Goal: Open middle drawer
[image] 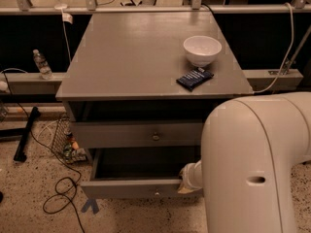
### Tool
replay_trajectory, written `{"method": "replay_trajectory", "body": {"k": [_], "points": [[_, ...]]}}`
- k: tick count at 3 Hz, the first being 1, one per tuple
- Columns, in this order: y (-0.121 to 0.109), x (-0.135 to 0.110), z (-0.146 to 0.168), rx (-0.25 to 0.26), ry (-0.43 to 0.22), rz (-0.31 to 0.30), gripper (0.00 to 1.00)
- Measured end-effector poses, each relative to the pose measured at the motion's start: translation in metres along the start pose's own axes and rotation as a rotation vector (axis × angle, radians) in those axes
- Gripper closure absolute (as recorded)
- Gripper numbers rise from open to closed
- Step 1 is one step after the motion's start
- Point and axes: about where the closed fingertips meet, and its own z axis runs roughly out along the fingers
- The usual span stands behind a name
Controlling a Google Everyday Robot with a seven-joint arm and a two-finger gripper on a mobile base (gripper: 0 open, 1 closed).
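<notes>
The middle drawer (127,189) is the shallow grey front with a small round knob (156,193). It stands pulled out, with its dark inside showing behind the front. The taller drawer front (136,134) above it sits further back. The lowest drawer is hidden beneath. My gripper (183,182) is at the right end of the middle drawer's front edge, mostly hidden behind my large white arm (252,164).
On the grey cabinet top (136,57) stand a white bowl (202,49) and a dark blue packet (194,78). Black cables (58,198) and a blue tape mark (90,206) lie on the speckled floor at the left. A water bottle (42,64) stands on the left ledge.
</notes>
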Motion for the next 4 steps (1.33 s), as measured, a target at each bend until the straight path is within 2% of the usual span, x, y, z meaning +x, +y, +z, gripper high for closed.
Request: {"method": "replay_trajectory", "body": {"k": [1,4], "points": [[0.0200,0.0076,-0.0045,-0.014,0.003,0.025,1.00],[0.0198,0.0067,-0.0046,-0.014,0.003,0.025,1.00]]}}
